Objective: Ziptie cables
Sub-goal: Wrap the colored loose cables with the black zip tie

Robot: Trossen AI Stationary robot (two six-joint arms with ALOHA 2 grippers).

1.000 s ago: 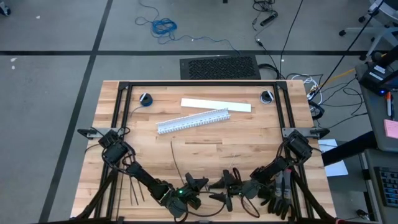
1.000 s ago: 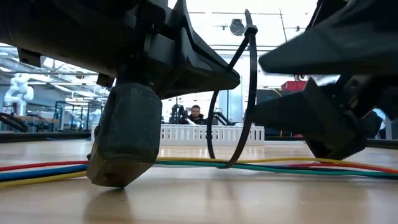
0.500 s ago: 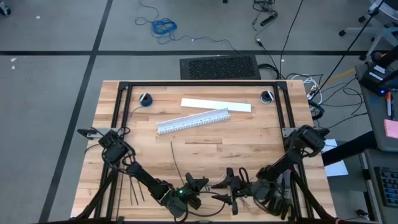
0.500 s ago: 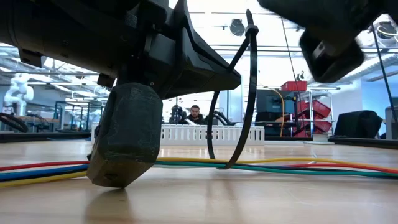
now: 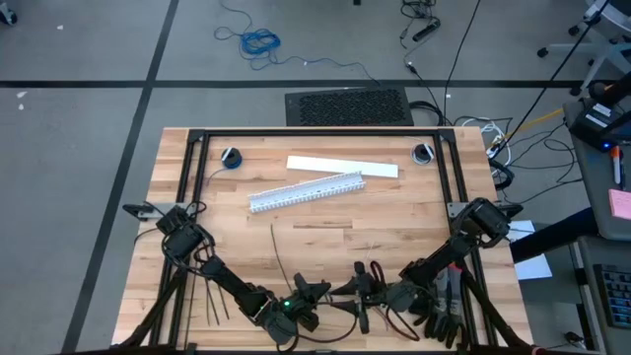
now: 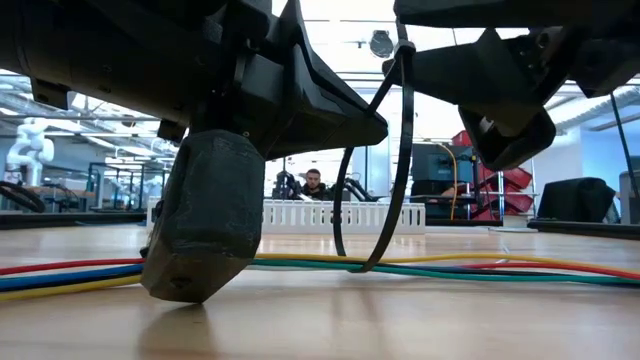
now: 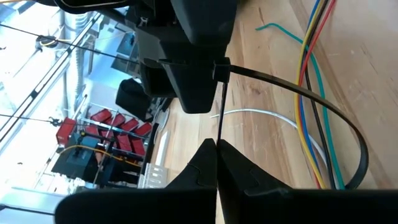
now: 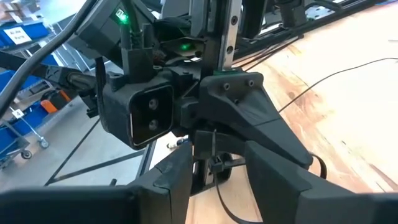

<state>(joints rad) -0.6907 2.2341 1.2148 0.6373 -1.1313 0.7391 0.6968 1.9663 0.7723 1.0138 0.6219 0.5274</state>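
Note:
A bundle of red, blue, yellow and green cables (image 6: 80, 274) lies along the table's near edge. A black ziptie (image 6: 403, 150) stands looped around the cables (image 7: 309, 93), its head (image 6: 403, 47) at the top. My left gripper (image 7: 217, 149) is shut on the side of the ziptie's loop, just below the head. My right gripper (image 8: 214, 175) is open, level with the head (image 8: 214, 163), one finger on each side of it. In the high view the two grippers meet near the table's near edge, left (image 5: 308, 294) and right (image 5: 360, 291). My left gripper pinches the side of the ziptie's loop between its two shut fingers, which lie across the strip. The loop stands upright around the wires on the table. One finger's (image 6: 200, 225) lower end rests at table level on the cables. Whether my right gripper touches the ziptie head, I cannot tell.
Spare black zipties (image 5: 213, 296) lie near the left arm, and one more (image 5: 278, 251) lies toward the middle. A white slotted duct (image 5: 306, 192) and a white strip (image 5: 342, 167) lie farther back. A person sits in the room behind the table.
My right gripper rose beside the loop, then came in toward the ziptie's head at the top of the loop. My left gripper and the ziptie loop kept still.

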